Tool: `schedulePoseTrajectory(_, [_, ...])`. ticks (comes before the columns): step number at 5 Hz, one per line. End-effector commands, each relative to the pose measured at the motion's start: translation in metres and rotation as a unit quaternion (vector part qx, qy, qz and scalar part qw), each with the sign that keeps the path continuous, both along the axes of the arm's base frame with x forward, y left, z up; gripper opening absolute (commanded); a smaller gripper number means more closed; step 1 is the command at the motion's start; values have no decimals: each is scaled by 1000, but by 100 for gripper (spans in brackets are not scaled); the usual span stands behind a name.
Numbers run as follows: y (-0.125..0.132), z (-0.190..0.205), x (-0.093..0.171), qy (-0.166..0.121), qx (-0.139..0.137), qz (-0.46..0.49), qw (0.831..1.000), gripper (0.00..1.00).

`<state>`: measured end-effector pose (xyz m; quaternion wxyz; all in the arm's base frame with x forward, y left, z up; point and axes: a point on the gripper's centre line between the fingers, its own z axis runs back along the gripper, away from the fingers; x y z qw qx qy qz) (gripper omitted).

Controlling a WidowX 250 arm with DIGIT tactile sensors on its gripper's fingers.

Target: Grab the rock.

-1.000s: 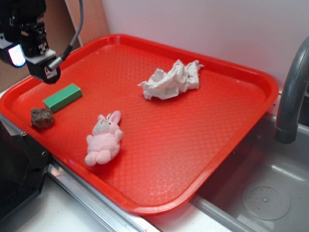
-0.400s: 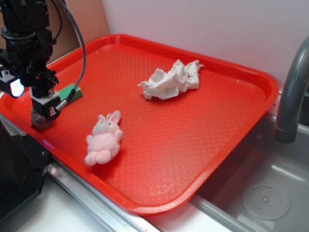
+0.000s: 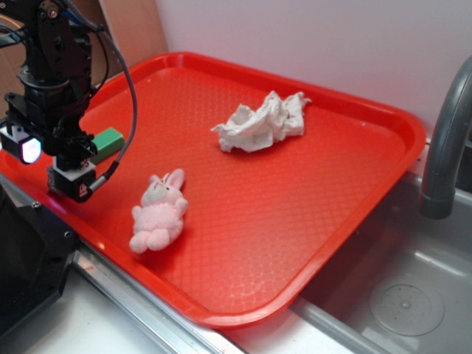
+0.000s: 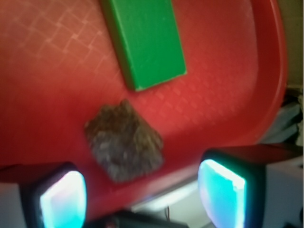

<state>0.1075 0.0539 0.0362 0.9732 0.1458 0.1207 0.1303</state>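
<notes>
Rock (image 4: 124, 141) lies on the red tray (image 3: 332, 184), near its left front edge, just beside the end of a green block (image 4: 142, 40) but apart from it. The gripper (image 4: 142, 187) hangs low over the stone; in the wrist view its jaws stand spread, one glowing fingertip on either side, the rock sitting between them but slightly above their line. In the exterior view the arm hides the stone altogether. A pink bunny (image 3: 158, 210) and a crumpled cloth (image 3: 262, 122) lie well apart on the tray, out of the way. The step in hand looks like the final descent before the grasp. The next move calls for a small shift to centre the stone, then lowering and closing without nudging the block or the tray rim.
</notes>
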Motion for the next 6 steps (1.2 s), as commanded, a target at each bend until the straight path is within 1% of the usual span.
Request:
schedulePoseTrajectory(1, [14,-13,1,-16,-90,-25,996,100])
schedulePoseTrajectory(2, [17,-23,0,-13,-163,-48,985,0])
schedulePoseTrajectory(4, [10,-19,0,-9,-148,-51,988,0])
schedulePoseTrajectory(5, [-7,3,6,-20,-91,-40,995,0])
schedulePoseTrajectory(6, [-39,43,11,-38,-37,-27,998,0])
